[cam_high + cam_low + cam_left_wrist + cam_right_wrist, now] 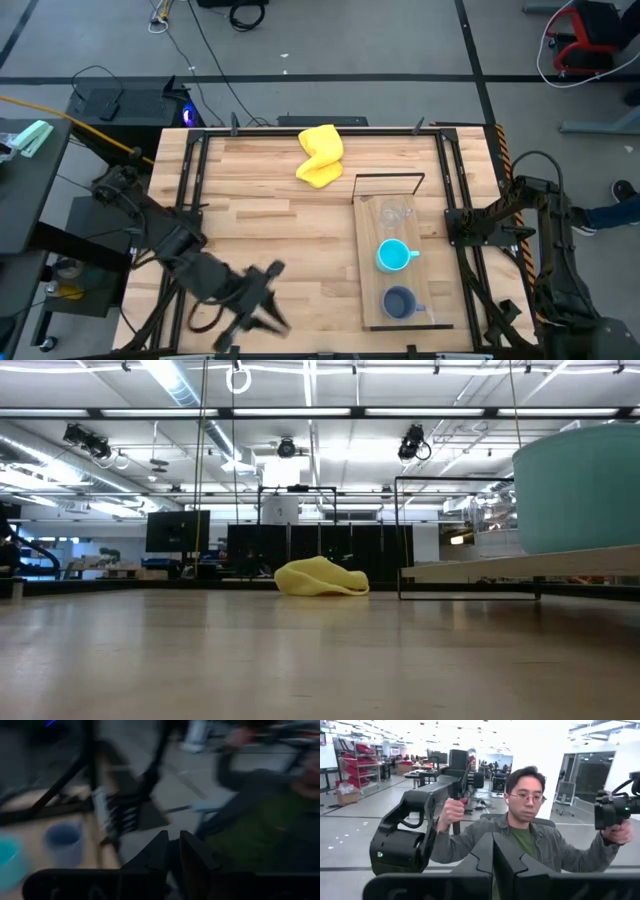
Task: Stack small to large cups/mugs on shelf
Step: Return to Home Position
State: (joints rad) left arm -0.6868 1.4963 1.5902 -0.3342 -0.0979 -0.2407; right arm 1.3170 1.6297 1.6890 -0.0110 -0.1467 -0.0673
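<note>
The light-wood shelf [432,250] lies on the right half of the table, its black wire frame [390,178] at the far end. On it stand a clear glass [393,213], a cyan mug [393,256] and a grey-blue mug [400,302], in a row from far to near. The low view shows the cyan mug [580,485] close up and the glass [495,510] behind it. My left gripper [272,300] hovers near the table's near edge, left of the shelf, with a narrow gap between its fingers [172,845]. My right gripper [492,855] is shut and empty out past the table's near right corner.
A crumpled yellow cloth [320,155] lies at the far middle of the table and also shows in the low view [320,577]. Black frame rails [190,200] run along the table's left and right sides. A person [522,820] sits beyond the table.
</note>
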